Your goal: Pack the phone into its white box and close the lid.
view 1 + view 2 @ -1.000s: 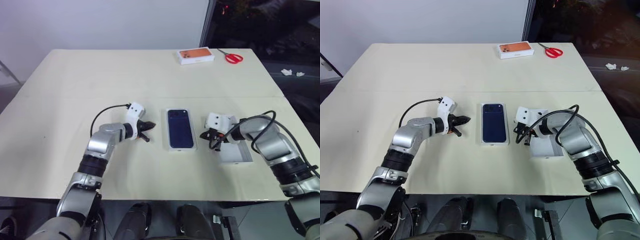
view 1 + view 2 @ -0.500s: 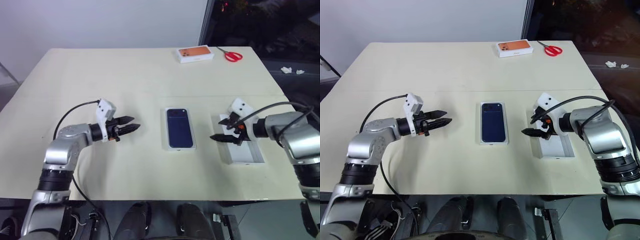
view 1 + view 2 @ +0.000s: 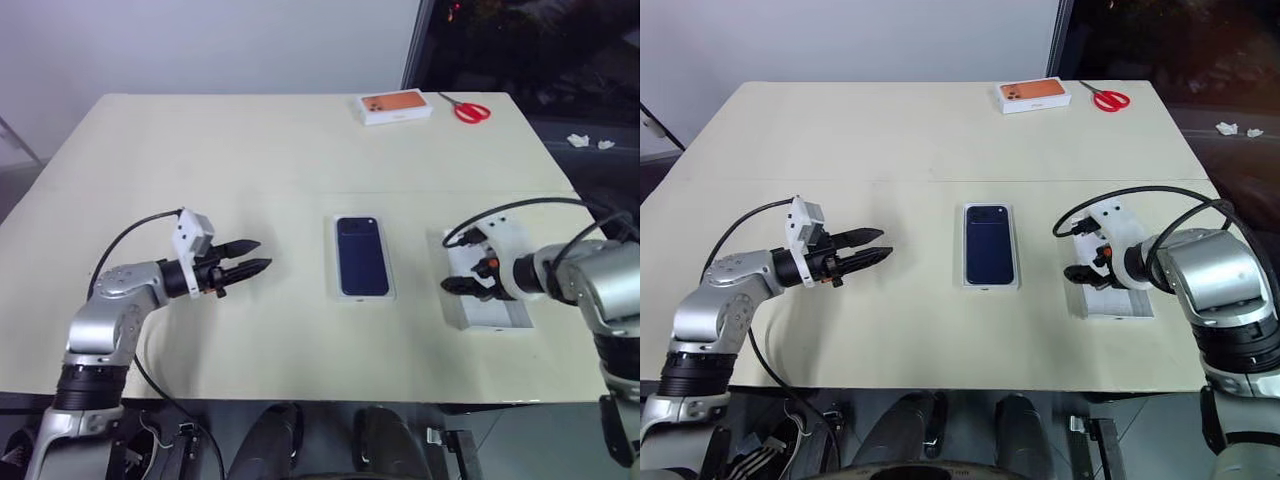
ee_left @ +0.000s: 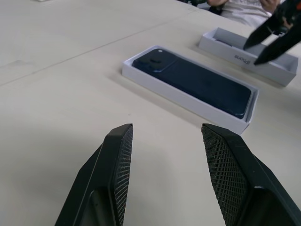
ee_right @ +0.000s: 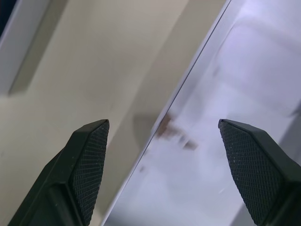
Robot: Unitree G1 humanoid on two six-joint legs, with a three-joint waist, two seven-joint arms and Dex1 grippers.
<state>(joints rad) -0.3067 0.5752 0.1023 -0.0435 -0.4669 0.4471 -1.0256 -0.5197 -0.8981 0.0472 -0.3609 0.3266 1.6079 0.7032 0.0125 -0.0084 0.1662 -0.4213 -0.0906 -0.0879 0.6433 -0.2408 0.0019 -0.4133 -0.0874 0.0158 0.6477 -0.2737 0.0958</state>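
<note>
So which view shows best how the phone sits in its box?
The left wrist view: the phone lies flat inside the box, whose white walls show. Both eye views show them from above, small, mid-table. The right wrist view shows a box corner at most.

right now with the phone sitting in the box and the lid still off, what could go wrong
The lid lies open side up beside the white box, so it needs flipping; it could slip while being turned. The right gripper hangs open over the lid's left wall, so a poorly centred pinch may only push it. A skewed lid could catch the box rim or nudge the phone.
</note>
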